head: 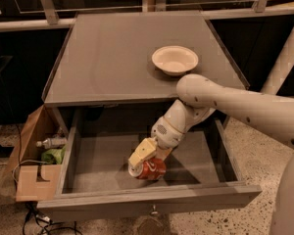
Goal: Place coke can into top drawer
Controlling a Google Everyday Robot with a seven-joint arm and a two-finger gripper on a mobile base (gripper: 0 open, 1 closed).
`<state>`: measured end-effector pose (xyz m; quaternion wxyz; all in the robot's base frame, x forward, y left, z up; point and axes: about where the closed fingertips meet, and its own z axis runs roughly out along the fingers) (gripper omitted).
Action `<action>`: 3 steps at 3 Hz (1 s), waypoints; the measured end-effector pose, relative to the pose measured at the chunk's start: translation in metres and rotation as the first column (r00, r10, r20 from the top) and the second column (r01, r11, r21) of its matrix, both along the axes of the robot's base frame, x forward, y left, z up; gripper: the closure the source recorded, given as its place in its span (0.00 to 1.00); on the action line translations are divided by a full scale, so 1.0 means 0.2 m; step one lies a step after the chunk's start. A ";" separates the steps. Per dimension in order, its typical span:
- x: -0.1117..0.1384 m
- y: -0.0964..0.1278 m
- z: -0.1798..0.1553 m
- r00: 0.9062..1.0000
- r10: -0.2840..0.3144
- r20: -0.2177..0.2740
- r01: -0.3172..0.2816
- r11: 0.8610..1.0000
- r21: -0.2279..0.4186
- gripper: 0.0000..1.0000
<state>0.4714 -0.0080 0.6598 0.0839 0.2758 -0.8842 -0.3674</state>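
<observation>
The top drawer [93,163] is pulled open below the grey cabinet top. The red coke can [149,169] lies on its side on the drawer floor, near the front middle. My gripper [146,156] reaches down into the drawer from the right, its cream fingers [140,154] against the can's upper side. The arm hides the far side of the can.
A white bowl [175,59] sits on the cabinet top [112,58] at the right. A brown cardboard box [32,153] with a bottle and green item stands on the floor at the drawer's left. Cables lie on the floor below it.
</observation>
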 end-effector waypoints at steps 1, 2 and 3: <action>-0.01 -0.03 -0.01 0.999 -0.041 -0.005 0.041 0.999 -0.009 1.00; -0.05 -0.07 -0.01 0.986 -0.158 0.047 0.162 0.982 -0.098 1.00; -0.07 -0.12 0.01 0.945 -0.304 0.121 0.322 0.929 -0.183 1.00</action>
